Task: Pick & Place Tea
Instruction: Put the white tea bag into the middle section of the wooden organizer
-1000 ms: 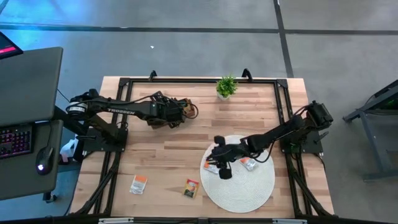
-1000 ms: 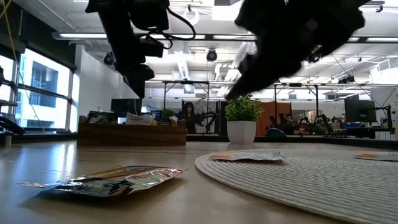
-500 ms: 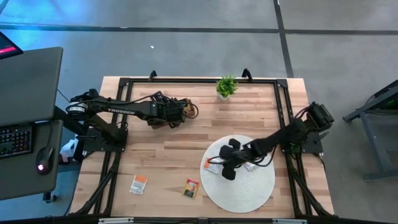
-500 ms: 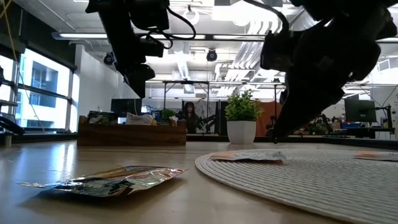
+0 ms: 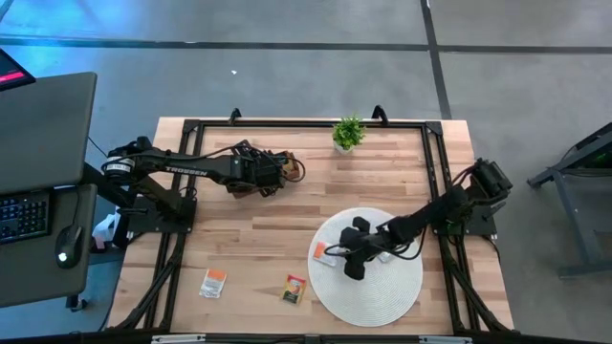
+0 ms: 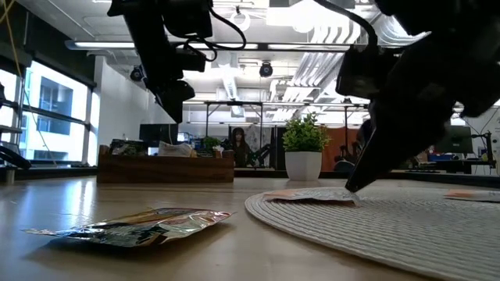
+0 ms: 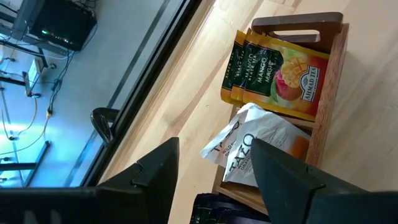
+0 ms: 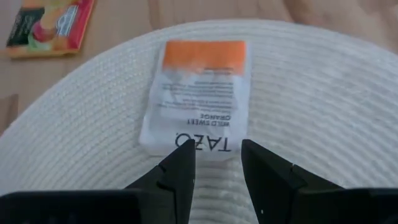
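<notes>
Flat on the round mat [image 5: 382, 287], near its edge: white-and-orange tea sachet [image 8: 199, 93], probably light, thin, crinkly and slippery. Best pinched at the near edge. Right gripper [image 8: 214, 163] just over that edge, fingers parted, holding nothing. Left gripper [image 7: 214, 165] half open and empty over the wooden tray [image 7: 329, 93] of sachets.

Counter [image 5: 287, 205] clearance, for you:
- Middle strip, from the left edge to the round mat [image 5: 397, 291]: bare wood, open passage.
- Far edge, centre: potted plant [image 5: 348, 133] stands upright, an obstacle.
- Far-left area: left hand [image 5: 260, 162] hangs over the wooden tray [image 7: 323, 93].
- Near edge: two sachets [image 5: 213, 283] lie flat, well apart from the arms.
- Mat's left side: right hand [image 5: 337, 256] low over a white-and-orange sachet [image 8: 199, 93].
</notes>
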Controlling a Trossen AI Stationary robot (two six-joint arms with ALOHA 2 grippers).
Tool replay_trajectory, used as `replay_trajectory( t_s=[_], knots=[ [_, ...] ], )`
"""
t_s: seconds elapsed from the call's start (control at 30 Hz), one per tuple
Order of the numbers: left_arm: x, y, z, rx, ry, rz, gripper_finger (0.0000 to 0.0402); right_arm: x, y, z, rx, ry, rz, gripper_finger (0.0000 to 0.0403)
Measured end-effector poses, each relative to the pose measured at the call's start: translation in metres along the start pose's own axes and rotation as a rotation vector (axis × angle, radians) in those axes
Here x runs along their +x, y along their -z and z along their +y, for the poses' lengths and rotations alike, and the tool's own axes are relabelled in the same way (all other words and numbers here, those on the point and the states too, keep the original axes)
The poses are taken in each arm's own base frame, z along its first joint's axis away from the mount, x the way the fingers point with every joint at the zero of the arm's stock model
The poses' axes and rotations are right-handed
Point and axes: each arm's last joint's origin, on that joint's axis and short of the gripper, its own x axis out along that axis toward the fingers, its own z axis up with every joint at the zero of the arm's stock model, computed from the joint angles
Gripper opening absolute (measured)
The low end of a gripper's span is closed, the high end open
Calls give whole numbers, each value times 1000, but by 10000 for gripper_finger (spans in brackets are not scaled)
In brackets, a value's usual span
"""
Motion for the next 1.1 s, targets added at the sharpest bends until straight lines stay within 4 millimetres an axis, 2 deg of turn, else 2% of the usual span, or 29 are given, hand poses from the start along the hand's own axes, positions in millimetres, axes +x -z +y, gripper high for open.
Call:
replay_trajectory(
  t_s=[0.3, 0.4, 0.57, 0.77, 0.83, 0.93, 1.1],
  knots=[
    [0, 0, 0, -1, -5, -3, 195, 21, 7, 1, -78, 38, -53, 118],
    [0, 0, 0, -1, -3, -2, 195, 21, 8, 0, -118, 63, -56, 87],
    [0, 0, 0, -1, -3, -2, 195, 21, 9, -2, -197, 109, -62, 10],
    [0, 0, 0, -1, -2, -2, 195, 18, 4, 0, -285, 104, -67, 7],
    [0, 0, 0, -1, 7, 1, 195, 12, -1, 2, -359, 100, -72, 4],
    [0, 0, -2, -1, 52, 16, 195, -2, -20, 11, -530, 120, -166, 9],
    [0, 1, -5, -1, 159, 52, 195, -17, -48, 16, -1005, 323, -219, 3]
  ],
)
